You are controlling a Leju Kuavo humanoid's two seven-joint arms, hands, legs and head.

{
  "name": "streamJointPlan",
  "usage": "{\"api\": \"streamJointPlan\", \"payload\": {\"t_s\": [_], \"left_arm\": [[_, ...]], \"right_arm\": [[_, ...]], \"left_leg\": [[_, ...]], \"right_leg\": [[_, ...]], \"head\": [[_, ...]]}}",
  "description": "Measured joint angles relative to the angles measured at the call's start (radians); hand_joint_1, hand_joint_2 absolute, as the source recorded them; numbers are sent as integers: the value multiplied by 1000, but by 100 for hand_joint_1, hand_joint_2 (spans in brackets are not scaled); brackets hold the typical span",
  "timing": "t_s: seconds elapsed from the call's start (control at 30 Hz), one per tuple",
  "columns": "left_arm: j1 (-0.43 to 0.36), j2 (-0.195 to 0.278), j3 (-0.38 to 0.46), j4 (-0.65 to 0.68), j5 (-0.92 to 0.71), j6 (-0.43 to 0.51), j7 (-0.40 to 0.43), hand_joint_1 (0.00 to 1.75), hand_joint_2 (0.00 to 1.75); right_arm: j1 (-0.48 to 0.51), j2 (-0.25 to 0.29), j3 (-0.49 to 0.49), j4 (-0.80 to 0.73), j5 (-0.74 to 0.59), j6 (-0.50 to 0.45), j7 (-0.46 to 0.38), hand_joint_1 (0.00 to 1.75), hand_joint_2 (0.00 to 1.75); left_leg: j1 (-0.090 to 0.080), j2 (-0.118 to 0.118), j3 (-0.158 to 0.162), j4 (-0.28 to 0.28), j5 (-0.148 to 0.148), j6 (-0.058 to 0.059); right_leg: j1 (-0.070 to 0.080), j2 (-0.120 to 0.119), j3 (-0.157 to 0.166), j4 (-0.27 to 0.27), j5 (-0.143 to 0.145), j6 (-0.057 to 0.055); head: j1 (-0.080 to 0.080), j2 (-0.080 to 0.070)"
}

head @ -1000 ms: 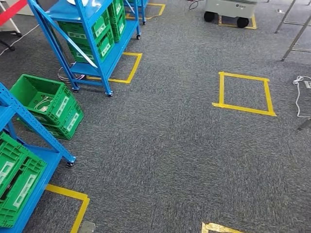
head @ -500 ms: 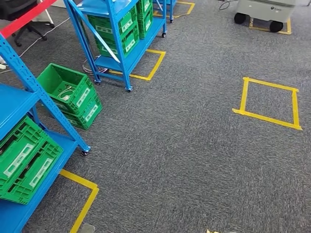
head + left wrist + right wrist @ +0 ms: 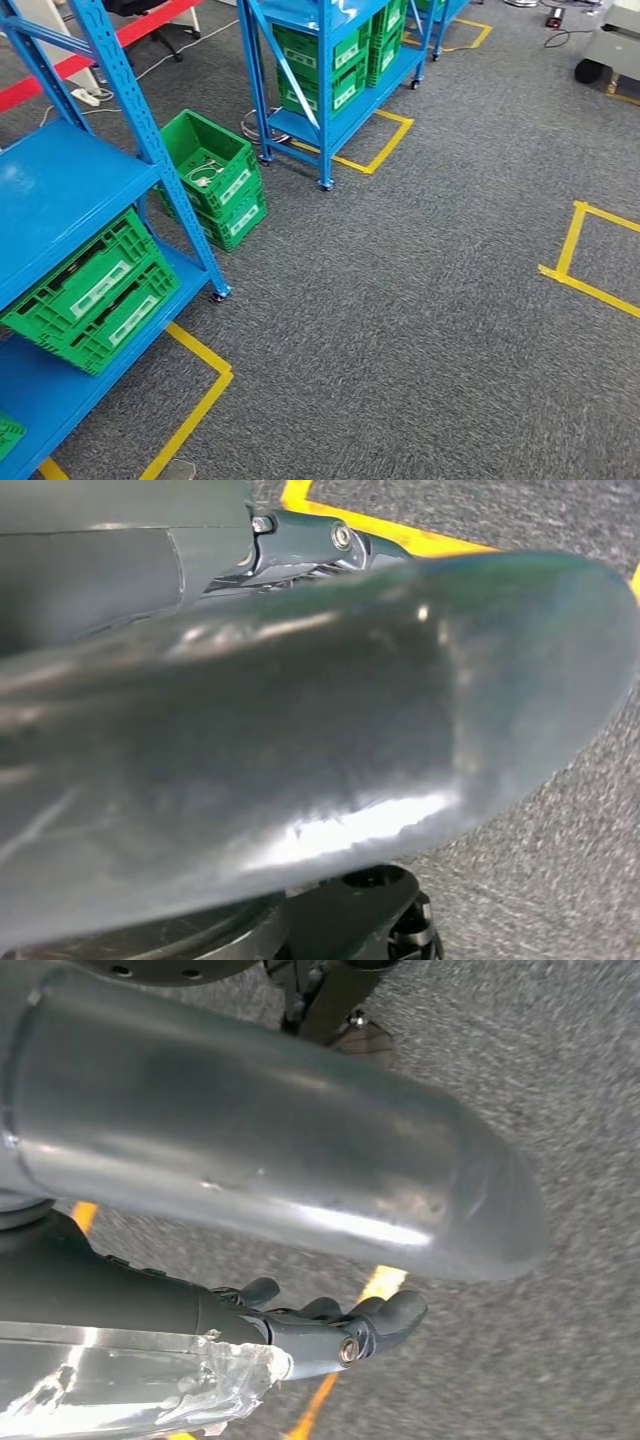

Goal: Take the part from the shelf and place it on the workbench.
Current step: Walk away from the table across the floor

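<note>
Right hand [image 3: 355, 1325] hangs, grip unclear (left hand [image 3: 317, 542] likewise); camera turned, blue shelf [image 3: 60, 190] nearer, holding at least 3 green crates [image 3: 98, 300].

Glossy blue metal shelf [image 3: 68, 185], green ribbed plastic crates [image 3: 94, 300], rough grey carpet [image 3: 392, 300].

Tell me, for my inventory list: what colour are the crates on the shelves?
Green crates, clearest in the head view.
</note>
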Motion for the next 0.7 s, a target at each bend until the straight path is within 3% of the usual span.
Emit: {"api": "streamJointPlan", "payload": {"t_s": [0.07, 0.13, 0.2, 0.27, 0.33, 0.37, 0.43, 0.5, 0.57, 0.63, 0.7], "left_arm": [[0, 0, 0, 0, 0, 0, 0, 0, 0], [5, 1, 0, 0, 0, 0, -1, 0, 0], [7, 1, 0, 0, 0, 0, -1, 0, 0], [3, 1, 1, 0, -1, 0, -1, 0, 0], [2, 1, 1, 0, -5, 0, -1, 0, 0], [3, 1, 1, 0, -7, 0, -1, 0, 0], [6, 1, 2, 0, -12, 0, -1, 0, 0], [4, 1, 4, 0, -17, 1, -1, 0, 0], [0, 1, 5, 0, -20, 2, -2, 0, 0], [2, 1, 8, 0, -23, 4, -3, 0, 0], [4, 0, 13, -1, -25, 6, -3, 0, 0]], "right_arm": [[-1, 0, 0, 0, 0, 0, 0, 0, 0], [-2, 1, 0, 0, 1, 0, 1, 0, 0], [-2, 1, 0, -1, 2, 0, 0, 0, 0], [1, 1, 0, -1, 3, 0, 0, 0, 0], [2, 1, 0, -1, 3, 0, 0, 0, 0], [2, 0, 0, -1, 4, 0, 0, 0, 0], [0, 1, 0, -1, 5, 0, 0, 0, 0], [-1, 1, 0, -1, 5, 1, 0, 0, 0], [-2, 1, 0, -1, 6, 5, 0, 0, 0], [-5, 1, 0, -1, 6, 10, 1, 0, 0], [-6, 1, 0, -1, 7, 12, 1, 0, 0]], "left_leg": [[1, -22, -8, 0, 3, -13], [4, -29, -16, -1, 7, -25], [2, 14, -37, 41, -21, -34], [0, 64, -95, 161, -86, -42], [1, 77, -150, 274, -126, -44], [1, 78, -155, 285, -119, -44], [-2, 90, -109, 197, -57, -36], [-12, 138, -38, 61, -4, -22], [-21, 166, -9, 0, 4, -12], [-20, 147, -8, -9, 5, -4], [-13, 124, -4, -17, 9, 4]], "right_leg": [[-2, 23, 19, -40, 1, -10], [-1, 3, 23, -46, 4, -27], [-1, -21, 25, -52, 9, -40], [3, -52, 26, -53, 8, -47], [7, -83, 27, -53, 5, -51], [8, -97, 28, -53, 3, -52], [10, -121, 34, -53, -1, -52], [14, -142, 40, -52, -8, -46], [18, -162, 46, -53, -15, -39], [20, -178, 53, -57, -19, -29], [18, -147, 45, -30, -41, -18]], "head": [[0, 0], [-1, 0], [-8, 0], [-16, 0], [-16, 0], [-16, 0], [-16, 0], [-17, 0], [-16, 0], [-15, 0], [-12, 0]]}}
